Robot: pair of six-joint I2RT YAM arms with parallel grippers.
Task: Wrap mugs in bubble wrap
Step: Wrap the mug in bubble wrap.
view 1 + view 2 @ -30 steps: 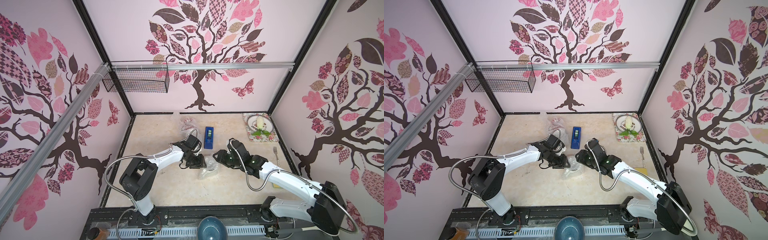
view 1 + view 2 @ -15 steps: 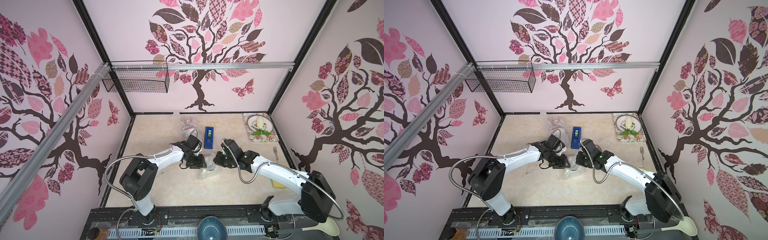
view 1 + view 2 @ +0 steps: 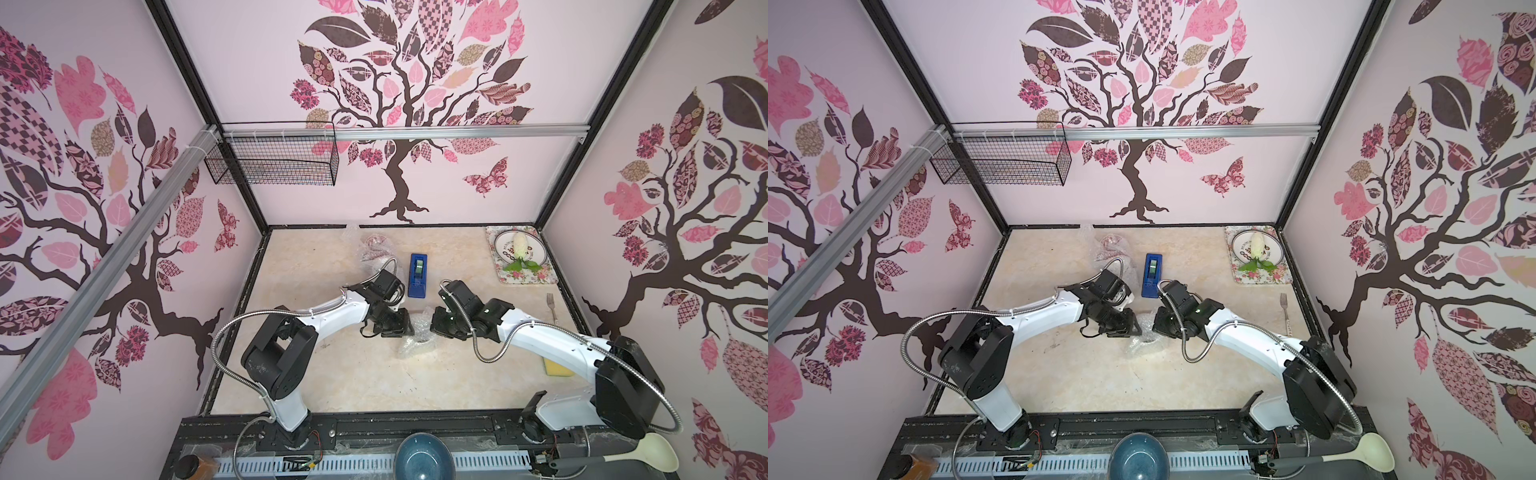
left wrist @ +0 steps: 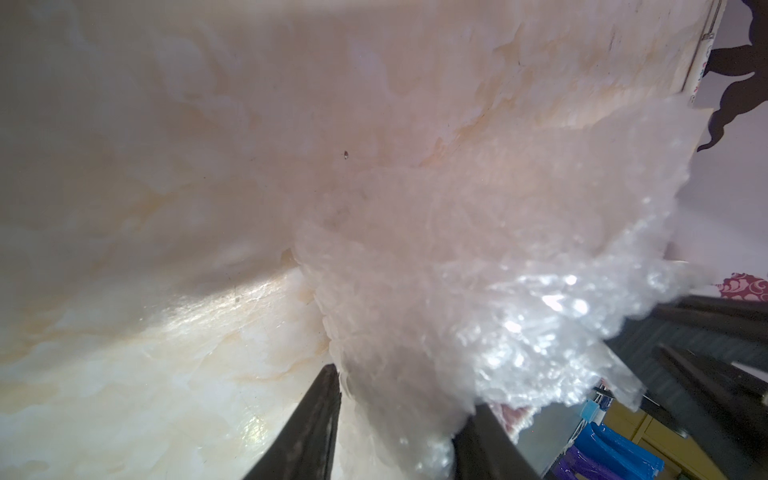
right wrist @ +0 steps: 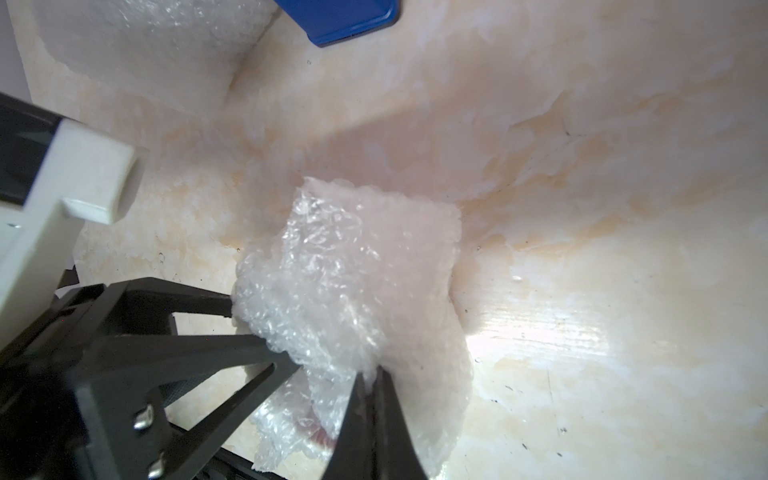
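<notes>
- The crumpled bundle of clear bubble wrap (image 3: 410, 345) (image 3: 1142, 340) lies near the middle of the cream marbled tabletop (image 3: 332, 382) in both top views. In my right wrist view (image 5: 353, 270) a faint reddish patch shows through the film low down. I cannot tell what is inside.
- My left gripper (image 3: 409, 329) (image 3: 1133, 328) (image 4: 399, 432) meets the bundle from 9 o'clock. Its jaws stand about half apart, with a black finger (image 4: 316, 424) on each flank. The wrap fills the gap between them, but I do not have the bundle gripped yet.
- My right gripper (image 3: 433, 328) (image 3: 1155, 328) (image 5: 368, 386) comes in from 3 o'clock. Its jaws are pressed together, with a fold of the wrap nipped at their tips.
- At 12 o'clock from the bundle, and apart from it, a blue plastic tape dispenser (image 3: 418, 276) lies lengthwise.
- At 11 o'clock, near the back wall, sits another lump of bubble wrap (image 3: 374, 249) with dark red showing through it.
- At 2 o'clock, in the far corner, a floral rectangular tray (image 3: 528, 279) bears a white plate (image 3: 499, 245).
- At 3 o'clock, near the side wall, lies a metal fork (image 3: 551, 307).
- At 4 o'clock, a yellow sponge (image 3: 555, 368) is partly hidden by my right arm.
- At 6 o'clock, past the table's front edge, sits a dark blue bowl (image 3: 419, 457).
</notes>
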